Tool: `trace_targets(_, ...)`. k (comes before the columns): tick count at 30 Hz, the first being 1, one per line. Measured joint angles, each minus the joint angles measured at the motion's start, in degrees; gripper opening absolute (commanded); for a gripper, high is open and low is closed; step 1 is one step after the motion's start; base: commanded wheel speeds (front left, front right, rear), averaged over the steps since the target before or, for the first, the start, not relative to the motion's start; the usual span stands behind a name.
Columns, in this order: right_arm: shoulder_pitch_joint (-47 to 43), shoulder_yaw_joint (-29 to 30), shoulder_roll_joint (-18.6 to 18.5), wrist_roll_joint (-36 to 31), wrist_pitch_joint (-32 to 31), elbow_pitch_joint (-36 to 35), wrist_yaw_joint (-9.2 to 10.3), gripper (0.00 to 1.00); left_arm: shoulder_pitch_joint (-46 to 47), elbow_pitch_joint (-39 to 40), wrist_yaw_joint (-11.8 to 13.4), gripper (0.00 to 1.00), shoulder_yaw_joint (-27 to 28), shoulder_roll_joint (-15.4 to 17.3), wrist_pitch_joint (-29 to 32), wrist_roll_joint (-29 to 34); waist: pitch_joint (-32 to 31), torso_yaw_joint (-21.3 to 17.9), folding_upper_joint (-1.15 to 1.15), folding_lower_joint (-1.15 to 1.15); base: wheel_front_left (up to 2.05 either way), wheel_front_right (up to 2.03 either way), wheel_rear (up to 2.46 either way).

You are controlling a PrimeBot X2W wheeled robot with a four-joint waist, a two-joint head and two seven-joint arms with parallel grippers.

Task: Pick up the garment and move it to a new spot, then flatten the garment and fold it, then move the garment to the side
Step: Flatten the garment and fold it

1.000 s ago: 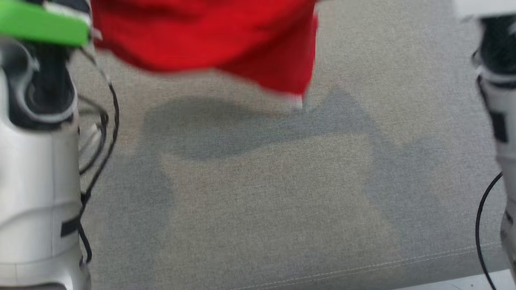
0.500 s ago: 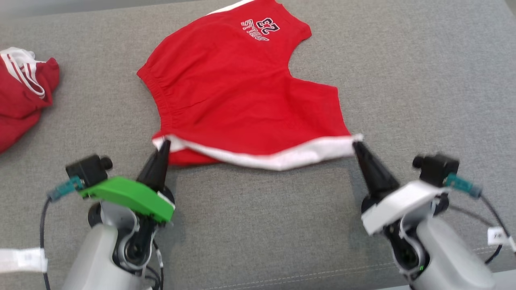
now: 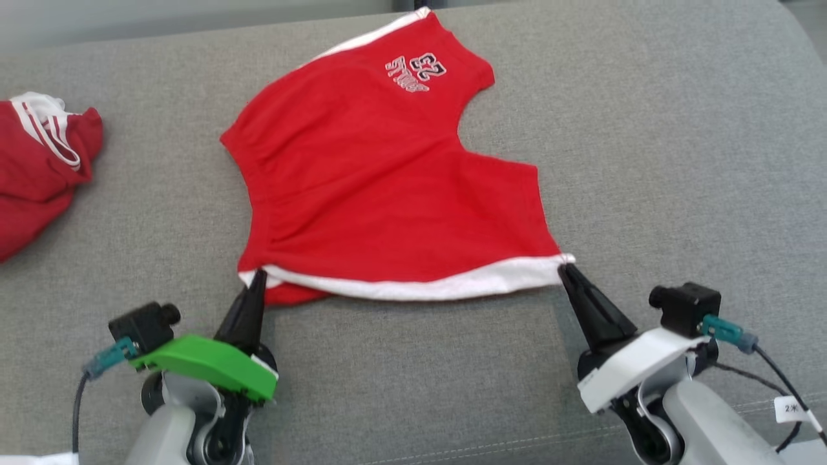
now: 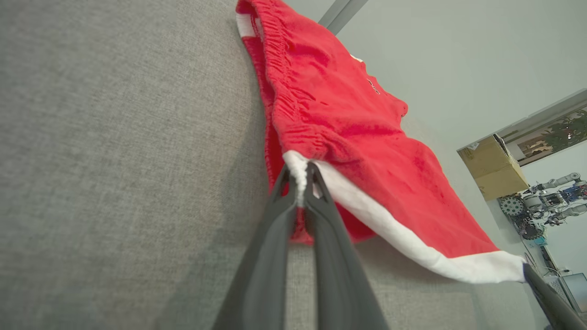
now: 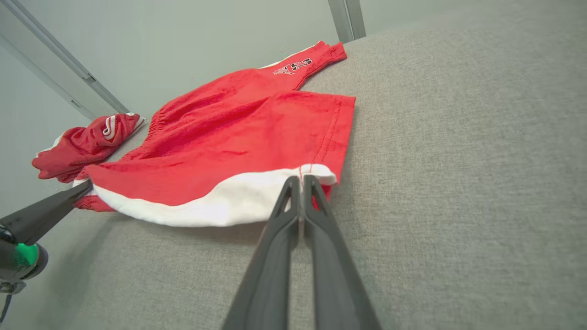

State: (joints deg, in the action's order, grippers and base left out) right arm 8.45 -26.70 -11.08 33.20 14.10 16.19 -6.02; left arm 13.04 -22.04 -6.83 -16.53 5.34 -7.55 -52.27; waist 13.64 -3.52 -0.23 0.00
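**A:** Which step are we on?

**B:** Flattening, we'd say. The red shorts lie spread on the grey cushion, stretching away beyond both pairs of fingertips, with the printed number at the far end.

**A:** And what are we holding?

**B:** Our left gripper has its jaws pressed together on the white band at the corner by the elastic waist. Our right gripper pinches the same band at the other corner, by the leg hem. The band runs nearly straight from one set of tips to the other.

**A:** Is it flat enough to fold?

**B:** Not quite, in our judgement. Just beside the left tips a red flap of the under layer pokes out on our side of the band. The cloth past those tips is gathered along the waist.

**A:** So what does the next move call for?

**B:** We think a gentle, even pull apart and toward us, then setting the band down before either pair of jaws opens. The other red garment sits well off to the outer side of the left jaws, so we leave it alone.
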Motion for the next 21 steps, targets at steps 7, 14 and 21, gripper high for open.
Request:
trace_targets(7, -4.06, -1.18, -1.13, -3.04, 0.0, 3.34, -0.01, 0.0, -4.99, -3.12, -0.3, 0.0, -3.42, 1.53, -0.05, 0.38, -3.13, -0.27, 0.0, 0.0, 0.0, 0.0, 0.0)
trace_targets(14, -6.06, -1.21, 0.01, -3.43, 0.0, 5.17, -0.01, 0.0, -6.07, -4.04, -0.3, 0.0, -4.79, 2.33, -0.04, 0.71, -5.15, -0.35, 0.0, 0.0, 0.0, 0.0, 0.0)
trace_targets(21, -6.03, -0.73, 0.71, -4.53, 0.0, 6.0, -0.02, 0.0, -6.07, -5.23, -0.3, 0.0, -7.01, 2.79, 0.45, 1.38, -5.19, -0.3, 0.0, 0.0, 0.0, 0.0, 0.0)
